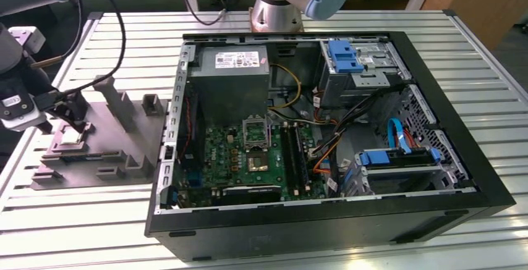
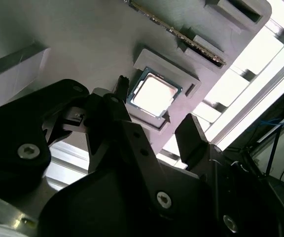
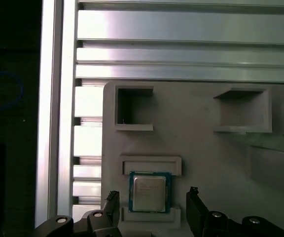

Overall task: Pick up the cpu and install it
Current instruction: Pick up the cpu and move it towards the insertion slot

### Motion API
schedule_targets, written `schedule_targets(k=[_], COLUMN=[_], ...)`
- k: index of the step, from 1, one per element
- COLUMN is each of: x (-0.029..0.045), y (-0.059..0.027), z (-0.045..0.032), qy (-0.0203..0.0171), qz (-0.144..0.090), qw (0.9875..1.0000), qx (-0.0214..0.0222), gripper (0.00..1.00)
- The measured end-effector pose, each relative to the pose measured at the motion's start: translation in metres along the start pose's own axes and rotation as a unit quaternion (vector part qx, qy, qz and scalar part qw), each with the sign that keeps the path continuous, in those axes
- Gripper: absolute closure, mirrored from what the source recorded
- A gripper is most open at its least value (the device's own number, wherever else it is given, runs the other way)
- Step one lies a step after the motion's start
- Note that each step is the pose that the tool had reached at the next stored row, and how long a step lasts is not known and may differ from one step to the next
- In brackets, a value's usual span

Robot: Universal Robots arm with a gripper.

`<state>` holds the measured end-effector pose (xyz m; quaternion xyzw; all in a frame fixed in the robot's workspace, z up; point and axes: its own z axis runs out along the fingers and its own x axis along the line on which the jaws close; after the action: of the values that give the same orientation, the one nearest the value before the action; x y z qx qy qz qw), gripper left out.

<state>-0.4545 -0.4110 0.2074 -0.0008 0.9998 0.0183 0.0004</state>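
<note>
The cpu (image 3: 149, 192) is a small square chip with a pale metal top, lying flat in a shallow recess of the grey moulded tray (image 3: 196, 148). In both wrist views my gripper (image 3: 153, 194) is open just above it, one black finger (image 3: 111, 203) on each side and neither touching the chip. The second wrist view shows the cpu (image 2: 153, 94) bright between the fingertips of the gripper (image 2: 156, 99). In the exterior view the gripper (image 1: 70, 120) hangs over the tray (image 1: 115, 152) at that view's left, with the cpu (image 1: 73, 135) under it.
An open black computer case (image 1: 330, 128) lies on the slatted metal table (image 1: 495, 97), to the exterior view's right of the tray. Its green motherboard (image 1: 239, 152), cables and blue drive brackets are exposed. Raised blocks stand on the tray around the gripper.
</note>
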Motion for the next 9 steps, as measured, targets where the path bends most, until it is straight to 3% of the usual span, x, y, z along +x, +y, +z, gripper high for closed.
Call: schedule_targets(k=[9], x=[0.0012], y=[0.0002], z=[0.0137], qy=[-0.0003], qz=[0.001], qw=[1.0000], qx=[0.0000], gripper=[0.35])
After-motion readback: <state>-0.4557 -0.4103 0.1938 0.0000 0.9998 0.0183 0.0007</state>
